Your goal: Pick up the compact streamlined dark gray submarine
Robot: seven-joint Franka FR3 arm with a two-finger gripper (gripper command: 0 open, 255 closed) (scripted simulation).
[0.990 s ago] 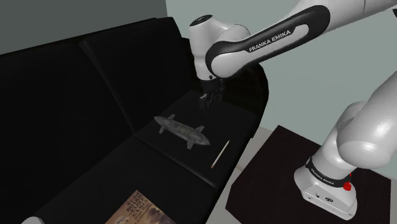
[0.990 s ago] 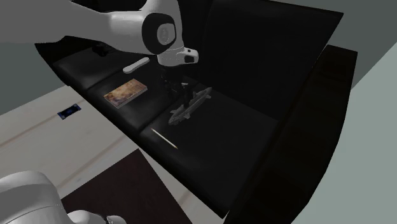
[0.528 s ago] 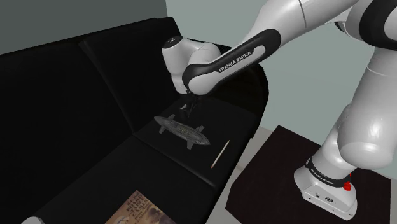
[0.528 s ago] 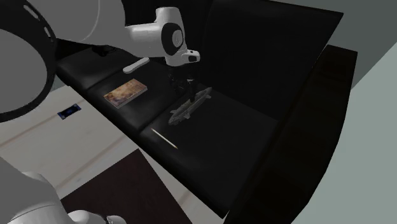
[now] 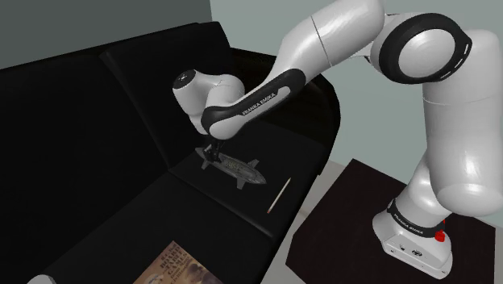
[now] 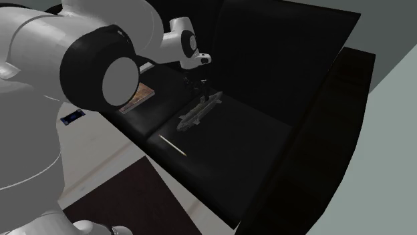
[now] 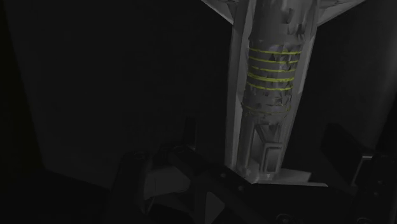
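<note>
A dark gray submarine (image 5: 235, 167) lies flat on the black sofa seat (image 5: 161, 210), with fins at its ends and thin yellow rings around its hull (image 7: 273, 70). In the shoulder view my black gripper (image 5: 211, 153) hangs low over the submarine's left end. From the second exterior view the gripper (image 6: 202, 92) stands just above the far end of the submarine (image 6: 199, 113). In the wrist view the gripper (image 7: 264, 143) is open, its fingers apart on either side of the hull's end. The left finger (image 7: 189, 135) stands clear of the hull.
A thin pale stick (image 5: 279, 195) lies on the seat near the sofa's front edge, also the stick (image 6: 172, 144). A book (image 5: 181, 266) rests further along the seat. The sofa's backrest (image 5: 72, 105) rises behind. The dark stand (image 5: 347, 242) carries the arm's base.
The arm has swung toward the shoulder view's left and come down. The gripper went from beyond the submarine's middle to low over its left end. The submarine has not moved.
</note>
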